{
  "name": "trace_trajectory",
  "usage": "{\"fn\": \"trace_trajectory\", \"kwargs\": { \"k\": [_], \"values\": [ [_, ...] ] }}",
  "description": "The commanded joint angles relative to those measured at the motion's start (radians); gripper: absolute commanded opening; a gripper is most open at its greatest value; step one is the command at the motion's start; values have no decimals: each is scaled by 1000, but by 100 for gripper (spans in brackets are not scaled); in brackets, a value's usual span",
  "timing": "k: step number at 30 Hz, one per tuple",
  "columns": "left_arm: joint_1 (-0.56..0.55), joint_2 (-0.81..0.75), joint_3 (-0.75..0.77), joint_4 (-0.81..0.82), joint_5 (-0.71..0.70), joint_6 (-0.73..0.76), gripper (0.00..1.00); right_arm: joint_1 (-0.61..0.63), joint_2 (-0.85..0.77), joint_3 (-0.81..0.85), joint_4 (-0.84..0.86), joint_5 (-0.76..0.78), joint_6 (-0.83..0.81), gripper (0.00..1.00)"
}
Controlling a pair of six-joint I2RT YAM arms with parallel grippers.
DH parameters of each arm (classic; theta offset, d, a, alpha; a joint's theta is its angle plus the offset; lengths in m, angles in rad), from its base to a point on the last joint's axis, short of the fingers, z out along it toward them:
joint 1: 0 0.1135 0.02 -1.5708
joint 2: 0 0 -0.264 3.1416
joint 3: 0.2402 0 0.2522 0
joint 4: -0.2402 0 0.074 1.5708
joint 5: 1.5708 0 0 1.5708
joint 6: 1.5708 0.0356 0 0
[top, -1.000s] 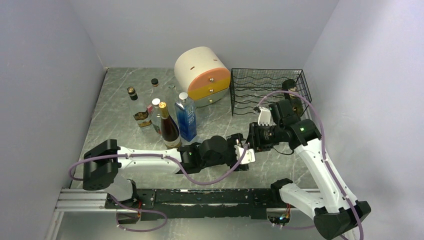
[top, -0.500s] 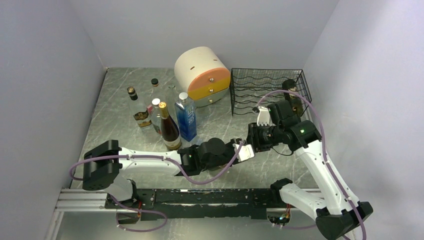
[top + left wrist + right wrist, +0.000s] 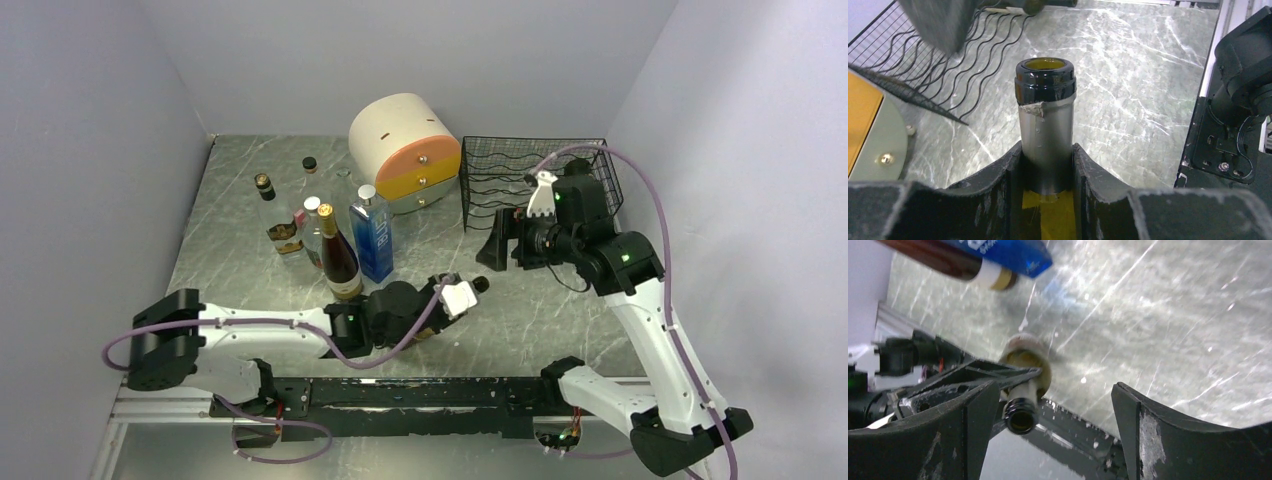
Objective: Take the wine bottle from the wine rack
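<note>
Wine bottle (image 3: 1046, 120) gripped by the neck, off the wine rack (image 3: 495, 180)
The left gripper (image 3: 1047, 156) is clamped on the bottle's neck at lower centre of the top view, with the rack well apart at upper right. The right gripper (image 3: 1052, 390) hangs just in front of the rack, jaws spread and holding nothing.

The worktop (image 3: 560, 310) is a grey marbled slab with pale veins, and walls close it on the left, at the back and on the right. At the back stand the round cream-and-orange drawer unit (image 3: 400, 145) and, just beside it to the right, the black wire wine rack (image 3: 500, 180). Left of the middle stands a tight group of upright bottles (image 3: 313, 232), among them a blue square bottle (image 3: 373, 238) and a dark bottle with gold foil (image 3: 338, 262).
</note>
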Motion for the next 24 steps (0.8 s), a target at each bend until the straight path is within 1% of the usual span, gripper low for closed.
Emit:
{"fn": "trace_trajectory", "kwargs": {
  "k": [1,4,11,13,14,15,18,24],
  "values": [
    [2,-107,-44,-9,-105,-76,7,3,13,80,116,154,28,88],
    [2,-180,-77,-38,-167,-99,7,4,14,107,170,226,39,88],
    [5,-366,-178,-57,-370,-141,7,4,-16,70,276,287,46,88],
    [10,-429,-230,-31,-425,-137,7,4,-18,61,280,287,47,89],
    [15,-470,-259,4,-447,-122,7,2,-19,58,280,289,49,90],
    [26,-492,-294,75,-458,-93,7,2,-22,54,282,294,51,91],
    [77,-530,-358,200,-431,-63,7,4,-59,35,306,302,54,99],
    [198,-497,-374,351,-305,-60,7,4,-89,39,309,315,62,100]
  ]
}}
